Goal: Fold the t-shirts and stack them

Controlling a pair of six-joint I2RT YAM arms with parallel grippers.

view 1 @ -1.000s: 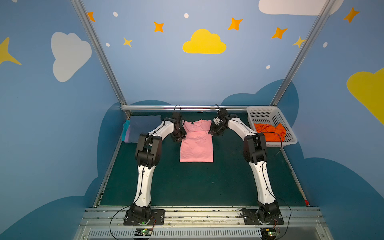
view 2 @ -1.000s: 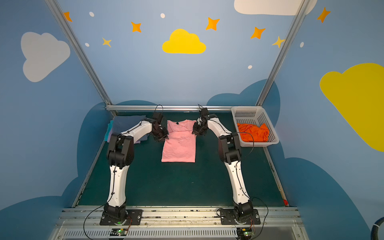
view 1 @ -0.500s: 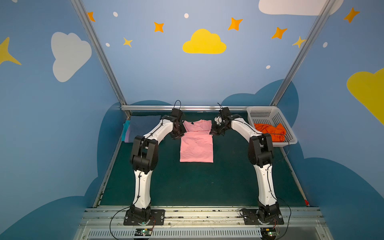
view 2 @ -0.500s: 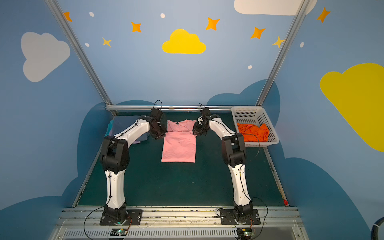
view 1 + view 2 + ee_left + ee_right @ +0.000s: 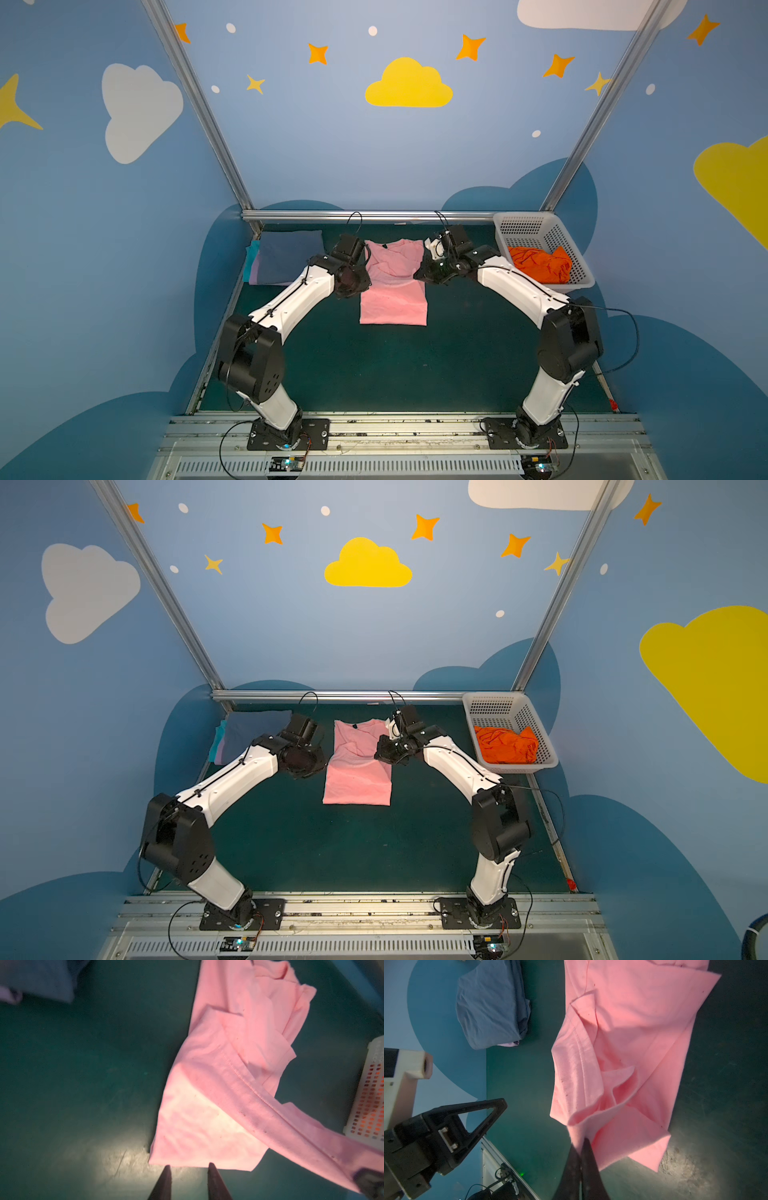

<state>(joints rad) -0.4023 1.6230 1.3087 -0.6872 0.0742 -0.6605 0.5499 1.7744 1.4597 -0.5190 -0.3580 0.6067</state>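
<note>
1. Left pincer (image 5: 188,1166) has opened and eased back from the pink tee (image 5: 392,299). Its jaws stand partly apart, empty, just beside the tee's edge.
2. Right pincer (image 5: 582,1142) is clamped tight on a pink fold (lifted a little off the surface (image 5: 395,365)).
3. Pink tee lies mid-surface, half folded; a blue-topped stack (image 5: 286,257) sits far left, and the orange tee (image 5: 540,264) is in the basket (image 5: 536,228).
</note>
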